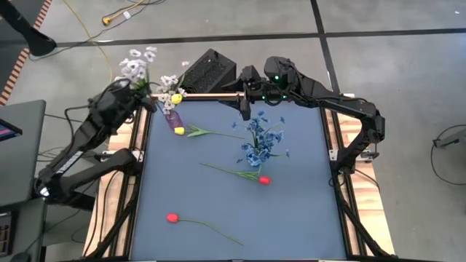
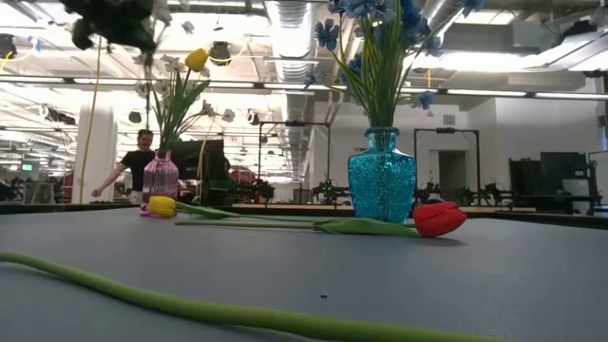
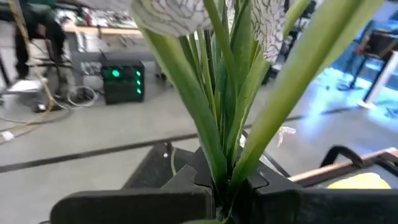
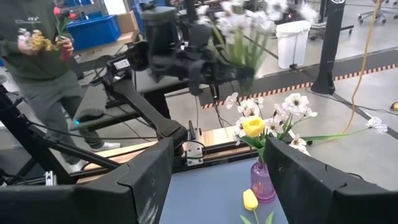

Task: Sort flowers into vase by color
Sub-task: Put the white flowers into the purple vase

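Note:
My left gripper [image 1: 140, 88] hovers off the table's far left corner, shut on a bunch of white blossoms [image 1: 135, 65]. Beside it a pink vase [image 1: 173, 116] stands on the mat with a yellow bud [image 4: 253, 126] and white flowers in it. A blue glass vase [image 2: 381, 185] near the middle holds blue sprigs [image 1: 263, 133]. A yellow flower [image 1: 179, 131] and two red tulips [image 1: 263, 179] [image 1: 172, 217] lie flat on the mat. My right gripper [image 1: 245, 108] waits open at the far edge, touching nothing. My left gripper pinches the white bunch by its green stems [image 3: 219, 163], gathered together between the two fingers [image 3: 186, 183]. The bunch is lifted clear of the table. Its stems and leaves stand up out of the fingers, with the blossoms [image 3: 168, 15] above them.
A black box [image 1: 210, 70] and a wooden rail [image 1: 211, 95] sit at the far edge. The nearer tulip's long stem [image 2: 190, 304] crosses the mat's near part. A person [image 4: 37, 56] holding flowers stands beyond the table. Bare mat lies at the near right.

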